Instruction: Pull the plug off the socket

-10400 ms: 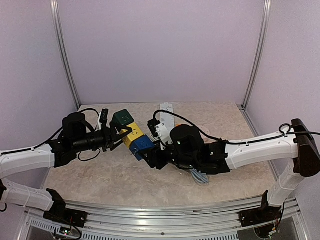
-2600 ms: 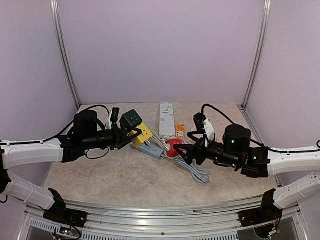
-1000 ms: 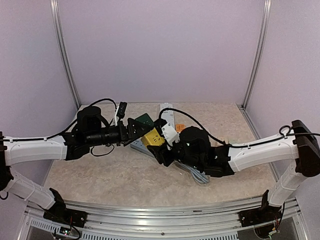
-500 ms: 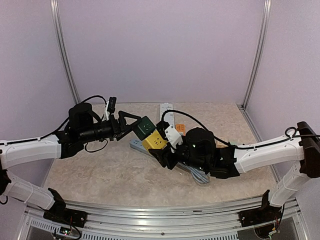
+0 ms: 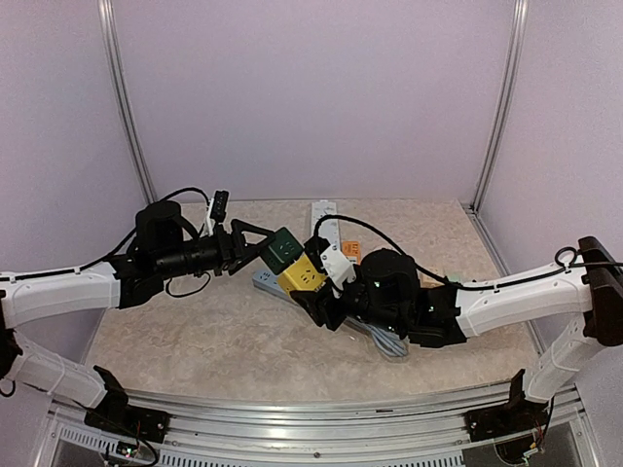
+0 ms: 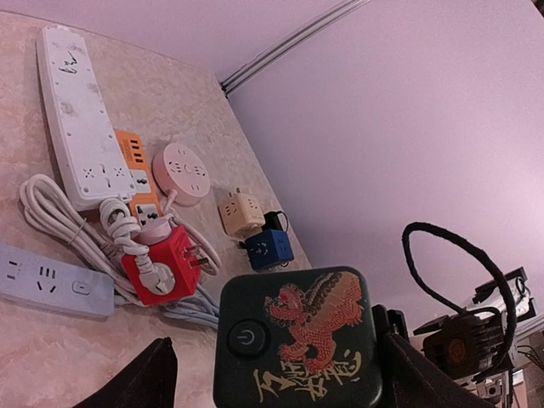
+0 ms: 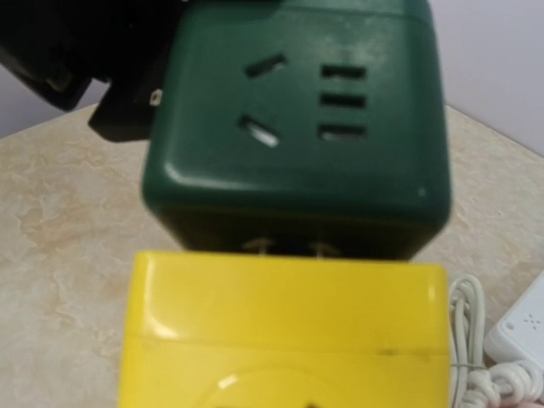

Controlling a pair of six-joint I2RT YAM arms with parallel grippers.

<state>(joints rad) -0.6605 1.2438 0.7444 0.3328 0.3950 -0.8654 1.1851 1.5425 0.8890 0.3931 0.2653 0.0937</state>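
Note:
The dark green cube plug [image 5: 282, 247] is pushed into the yellow cube socket [image 5: 300, 278]; both hang above the table. In the right wrist view two metal prongs [image 7: 259, 246] show in a thin gap between the green cube [image 7: 297, 127] and the yellow cube [image 7: 289, 331]. My left gripper [image 5: 265, 249] stands open around the green cube [image 6: 297, 340], its fingers [image 6: 153, 374] on either side with a gap at the left. My right gripper [image 5: 307, 290] is shut on the yellow socket from below; its fingers are hidden in its wrist view.
On the table lie a white power strip [image 6: 72, 119], a grey strip [image 6: 42, 280], a red cube adapter [image 6: 157, 263] with a coiled white cable, a pink round socket [image 6: 180, 167], a beige adapter [image 6: 240, 212] and a blue cube [image 6: 268, 248].
The left jaws have opened wider around the green cube. Over the last second the left arm drew back to the left and the joined cubes shifted right. The right arm holds still.

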